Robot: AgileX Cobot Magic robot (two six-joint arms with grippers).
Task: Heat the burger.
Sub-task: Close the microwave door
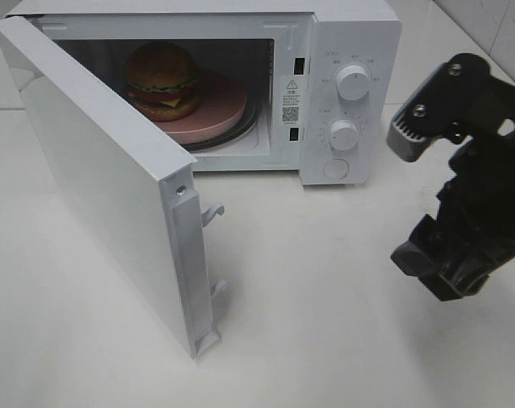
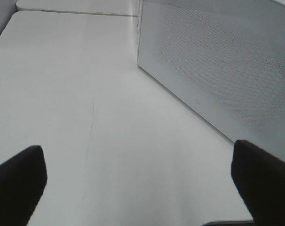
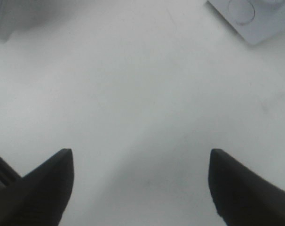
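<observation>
The burger (image 1: pixel 162 81), with a golden-brown bun, lettuce, cheese and patty, sits on a pink round plate (image 1: pixel 222 109) inside the white microwave (image 1: pixel 351 34). The microwave door (image 1: pixel 96 170) stands wide open, swung out toward the front left. My right gripper (image 1: pixel 415 259) hovers over the table to the right of the microwave's front; in the right wrist view it (image 3: pixel 141 153) is open and empty. My left gripper (image 2: pixel 138 148) is open and empty, low over the table beside the door's outer face (image 2: pixel 217 70). It is out of the exterior high view.
The microwave's control panel has two knobs (image 1: pixel 353 82) and a round button (image 1: pixel 335 168). Its lower front corner shows in the right wrist view (image 3: pixel 255 19). Two latch hooks (image 1: pixel 213 212) stick out from the door's free edge. The table (image 1: pixel 325 323) is white.
</observation>
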